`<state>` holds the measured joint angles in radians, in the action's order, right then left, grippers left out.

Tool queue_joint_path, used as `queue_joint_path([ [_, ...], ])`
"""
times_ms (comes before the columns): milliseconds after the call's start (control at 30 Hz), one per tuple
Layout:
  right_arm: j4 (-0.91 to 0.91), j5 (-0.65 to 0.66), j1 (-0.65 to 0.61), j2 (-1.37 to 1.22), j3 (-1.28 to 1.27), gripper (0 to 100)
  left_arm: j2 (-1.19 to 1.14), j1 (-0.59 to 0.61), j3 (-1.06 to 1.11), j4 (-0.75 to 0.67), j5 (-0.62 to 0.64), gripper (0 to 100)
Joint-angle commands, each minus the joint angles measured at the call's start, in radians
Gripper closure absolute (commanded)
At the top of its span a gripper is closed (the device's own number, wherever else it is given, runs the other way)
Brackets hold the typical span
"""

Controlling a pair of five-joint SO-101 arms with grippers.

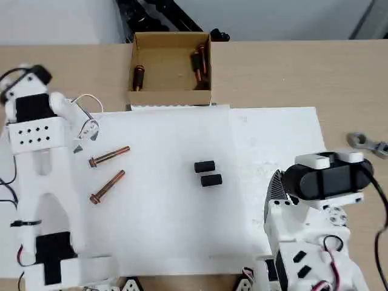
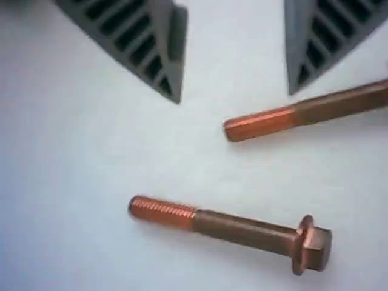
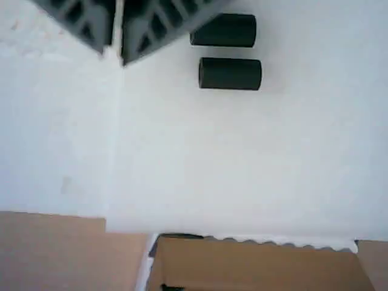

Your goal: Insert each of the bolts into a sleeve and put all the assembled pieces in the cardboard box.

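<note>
Two copper bolts (image 1: pixel 109 156) (image 1: pixel 107 186) lie loose on the white sheet at the left. My left gripper (image 1: pixel 83 137) hovers just beyond them, open and holding nothing. Its wrist view shows one whole bolt (image 2: pixel 233 227) and the threaded end of the other bolt (image 2: pixel 306 112) near the open gripper (image 2: pixel 233 91). Two black sleeves (image 1: pixel 205 166) (image 1: pixel 211 180) lie side by side mid-sheet. The right gripper (image 1: pixel 276 187) sits shut and empty to their right. Its wrist view has the shut gripper (image 3: pixel 115 53) beside both sleeves (image 3: pixel 223 30) (image 3: pixel 230 73). The cardboard box (image 1: pixel 170 92) holds assembled pieces (image 1: pixel 139 77) (image 1: pixel 199 63).
The white sheet (image 1: pixel 182 230) covers the table's middle, with bare space between bolts and sleeves. A metal wrench (image 1: pixel 367 143) lies on the wood at the far right. The box's edge (image 3: pixel 254 267) shows past the sheet in the right wrist view.
</note>
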<state>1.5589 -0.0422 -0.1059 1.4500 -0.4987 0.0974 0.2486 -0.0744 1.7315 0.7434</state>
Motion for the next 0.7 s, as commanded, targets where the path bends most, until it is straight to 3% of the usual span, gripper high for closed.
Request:
queue_joint_path([
  [0, -0.010, -0.009, 0.004, 0.005, 0.000, 99.5, 0.083, -0.003, -0.001, 0.017, 0.074, 89],
  [167, -0.010, -0.009, 0.004, 0.005, 0.000, 99.5, 0.084, 0.005, 0.004, 0.005, 0.232, 89],
  [433, -0.010, -0.009, 0.004, 0.005, 0.000, 99.5, -0.124, 0.037, 0.002, -0.003, 0.298, 84],
  [667, -0.010, -0.009, 0.004, 0.005, 0.000, 99.5, -0.279, 0.028, 0.002, -0.110, 0.351, 82],
])
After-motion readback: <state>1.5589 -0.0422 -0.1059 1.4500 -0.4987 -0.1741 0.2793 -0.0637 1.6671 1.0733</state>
